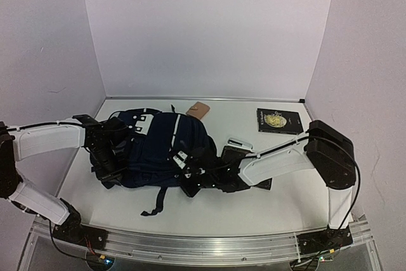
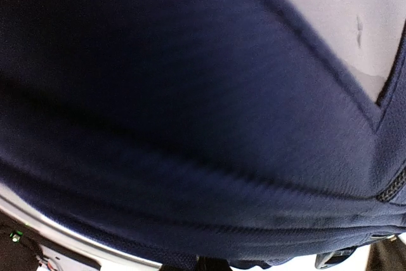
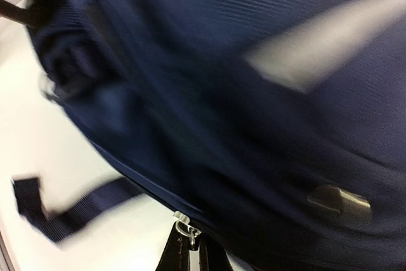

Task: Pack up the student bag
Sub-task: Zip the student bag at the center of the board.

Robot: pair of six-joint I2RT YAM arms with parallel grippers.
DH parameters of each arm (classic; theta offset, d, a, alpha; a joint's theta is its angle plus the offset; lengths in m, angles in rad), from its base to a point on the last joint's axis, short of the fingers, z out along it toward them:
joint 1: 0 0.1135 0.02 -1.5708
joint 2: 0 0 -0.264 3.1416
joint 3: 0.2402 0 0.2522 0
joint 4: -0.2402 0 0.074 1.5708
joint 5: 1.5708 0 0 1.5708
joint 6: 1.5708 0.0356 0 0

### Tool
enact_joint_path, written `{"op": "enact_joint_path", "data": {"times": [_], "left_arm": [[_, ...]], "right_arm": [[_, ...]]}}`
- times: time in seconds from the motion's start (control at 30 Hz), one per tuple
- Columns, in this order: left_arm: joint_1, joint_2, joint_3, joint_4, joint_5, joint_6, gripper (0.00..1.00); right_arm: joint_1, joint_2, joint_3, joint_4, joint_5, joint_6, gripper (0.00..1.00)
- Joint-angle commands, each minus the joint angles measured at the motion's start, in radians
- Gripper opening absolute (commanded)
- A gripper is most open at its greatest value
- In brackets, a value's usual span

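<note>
Right down at the near rail (image 1: 203, 240) both arms reach in, and just beyond, a black strap (image 1: 155, 202) trails off the student bag (image 1: 158, 147), which lies flat, left of centre on the table (image 1: 266, 204). The right gripper (image 3: 189, 249) looks pinched on the zipper pull (image 3: 184, 225). The left gripper (image 1: 108, 164) is pressed together at the bag's left flank; fabric caught or not, I cannot tell. Tug with that end unanchored and the whole bag slides, or the pull slips free. The long axis runs left to right, top seemingly toward the left arm. Farther back lies a black book (image 1: 279, 120).
</note>
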Motion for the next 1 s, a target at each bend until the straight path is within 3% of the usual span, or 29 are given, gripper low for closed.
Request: {"op": "enact_joint_path", "data": {"times": [0.0,0.17,0.33,0.5,0.63,0.77,0.83,0.97], "left_arm": [[0.042,-0.061,-0.015,-0.19,-0.091,-0.005,0.0],[0.098,-0.057,0.015,-0.191,-0.091,0.058,0.0],[0.166,0.004,0.076,-0.174,-0.104,0.154,0.0],[0.214,0.073,0.166,-0.06,-0.039,0.314,0.03],[0.21,0.024,0.205,0.009,0.109,0.417,0.31],[0.176,-0.155,0.164,0.064,0.279,0.432,0.62],[0.136,-0.23,0.135,0.053,0.302,0.392,0.68],[0.002,-0.335,0.019,0.116,0.303,0.196,0.71]], "right_arm": [[-0.1,-0.126,-0.072,-0.043,-0.013,-0.035,0.0],[-0.117,-0.199,-0.152,-0.066,-0.163,-0.064,0.0],[0.005,-0.245,-0.192,-0.066,-0.233,-0.067,0.0],[0.06,-0.186,-0.098,-0.037,-0.292,0.025,0.0],[0.057,-0.103,0.047,-0.035,-0.331,0.046,0.0],[0.036,-0.061,0.108,-0.035,-0.381,0.085,0.0],[0.029,-0.05,0.117,-0.035,-0.388,0.092,0.0],[0.025,-0.022,0.163,-0.035,-0.386,0.1,0.0]]}}
